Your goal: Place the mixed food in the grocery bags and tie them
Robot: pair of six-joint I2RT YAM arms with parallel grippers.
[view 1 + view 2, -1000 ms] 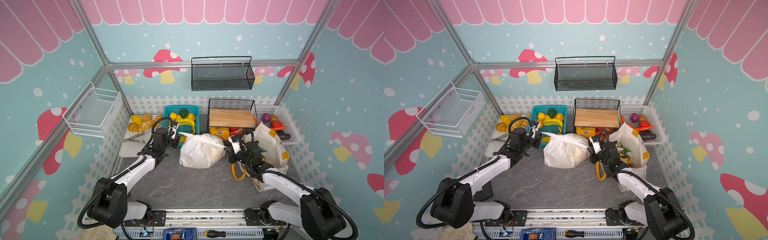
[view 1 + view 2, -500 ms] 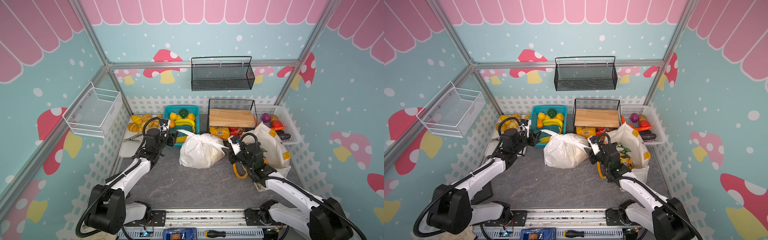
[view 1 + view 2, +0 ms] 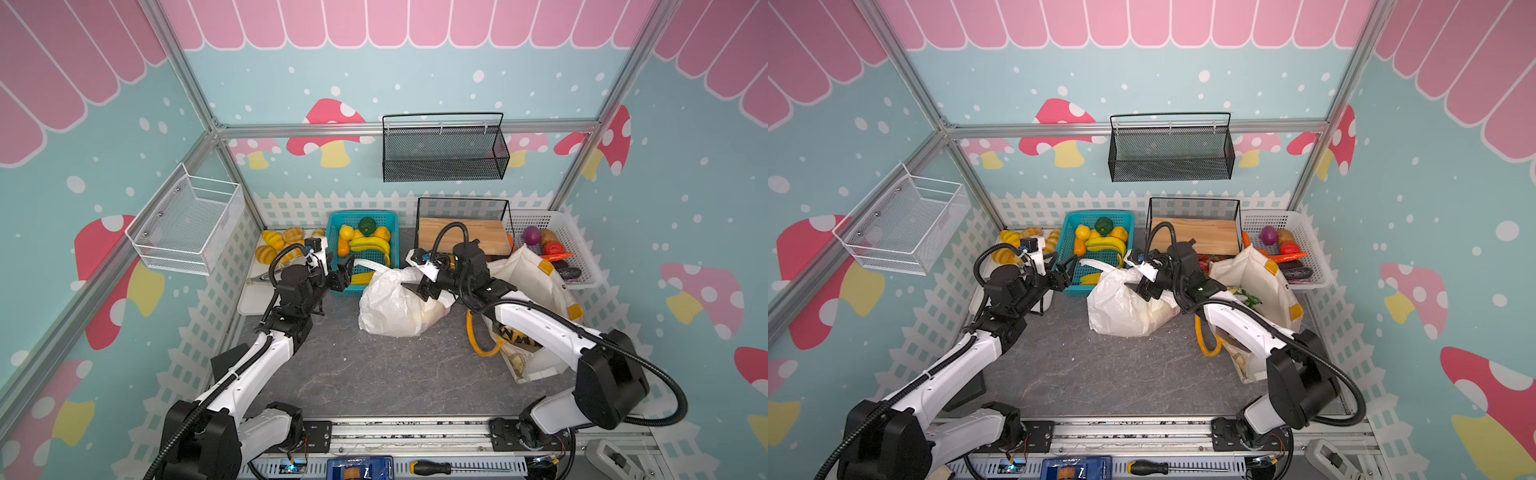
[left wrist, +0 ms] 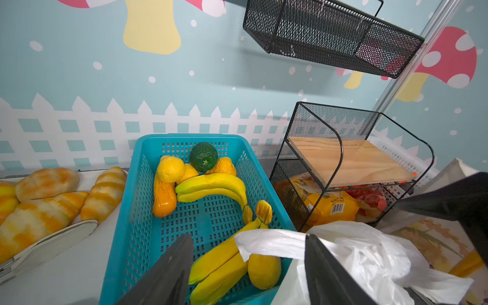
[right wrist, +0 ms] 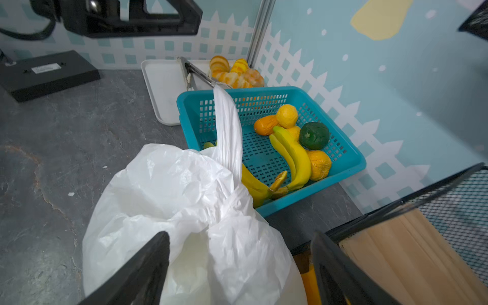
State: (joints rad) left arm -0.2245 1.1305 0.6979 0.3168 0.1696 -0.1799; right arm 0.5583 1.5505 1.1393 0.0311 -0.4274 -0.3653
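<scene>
The white plastic grocery bag (image 3: 395, 303) (image 3: 1125, 303) sits bulging mid-table, its top gathered. One handle strip (image 3: 365, 264) (image 5: 228, 132) sticks out over the teal basket. My left gripper (image 3: 343, 274) (image 4: 248, 264) is open, and the strip's end (image 4: 269, 241) lies loose between its jaws. My right gripper (image 3: 417, 289) (image 5: 237, 266) is open and straddles the bag's crinkled top (image 5: 224, 237) without pinching it. The cream canvas tote (image 3: 536, 282) leans open at the right behind the right arm. Bananas (image 4: 211, 184) and oranges (image 4: 170, 169) lie in the basket.
The teal basket (image 3: 334, 232) stands at the back. Left of it, striped bread rolls (image 3: 274, 245) lie on a white tray. A black wire rack with a wooden shelf (image 3: 461, 232) holds a yellow packet (image 4: 330, 208) underneath. A white basket of vegetables (image 3: 582, 257) is back right.
Both grippers were shut on the white bag's handles, pulling them apart; both have now opened and let go. The left gripper rose a little, the right one stays at the bag's top.
</scene>
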